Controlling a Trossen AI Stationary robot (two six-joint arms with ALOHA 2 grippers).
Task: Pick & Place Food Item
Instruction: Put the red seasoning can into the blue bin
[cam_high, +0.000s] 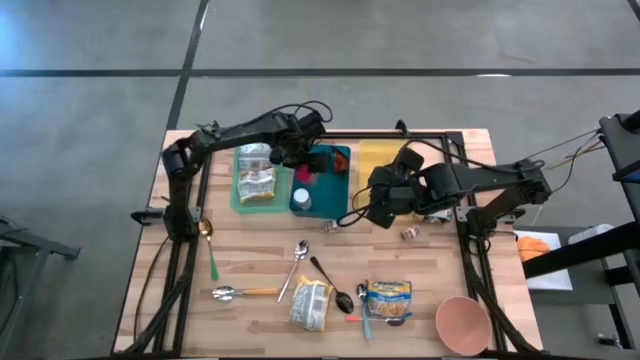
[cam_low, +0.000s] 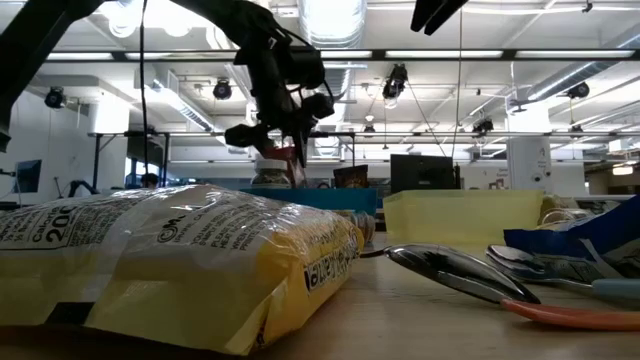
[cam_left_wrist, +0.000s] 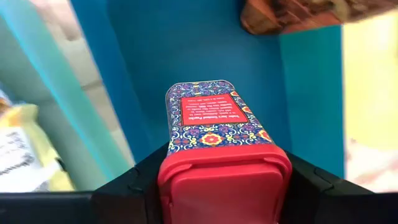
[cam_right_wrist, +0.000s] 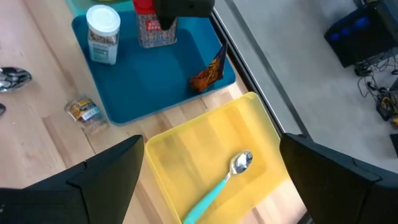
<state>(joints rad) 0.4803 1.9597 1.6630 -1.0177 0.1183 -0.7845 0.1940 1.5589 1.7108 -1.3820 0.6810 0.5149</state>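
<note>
The left tool (cam_left_wrist: 224, 186) is pinching a small patterned tin (cam_left_wrist: 217, 121) with a red flip-top cap, its two dark fingers (cam_left_wrist: 134, 183) pressed against the cap's opposite sides. The tin hangs upright over the blue tray (cam_high: 335, 195); the low view suggests it is clear of the tray floor, though that angle is too cluttered to be sure. In the right wrist view it sits near a white-capped jar (cam_right_wrist: 102, 34) standing in the same tray, with a brown wrapper (cam_right_wrist: 208, 74) lying further along the tray floor.

The tin looks rigid and light, probably a spice or seasoning container, so it should not deform under the squeeze. The weak point is the grip itself: the fingers hold the plastic cap, not the body. A glossy cap can slip, and a hinged lid may pop if the load shifts sideways. A hold lower down, across the flat printed faces of the body, would be steadier, and the tin should stay upright when set down because its base is narrow and it could topple.

The right tool (cam_right_wrist: 211, 180) is spread wide and holds nothing, hovering above the yellow tray (cam_right_wrist: 186, 143), where a spoon with a teal handle (cam_right_wrist: 221, 183) lies. Packets and spoons are scattered on the desk (cam_high: 260, 260) nearer the front.
</note>
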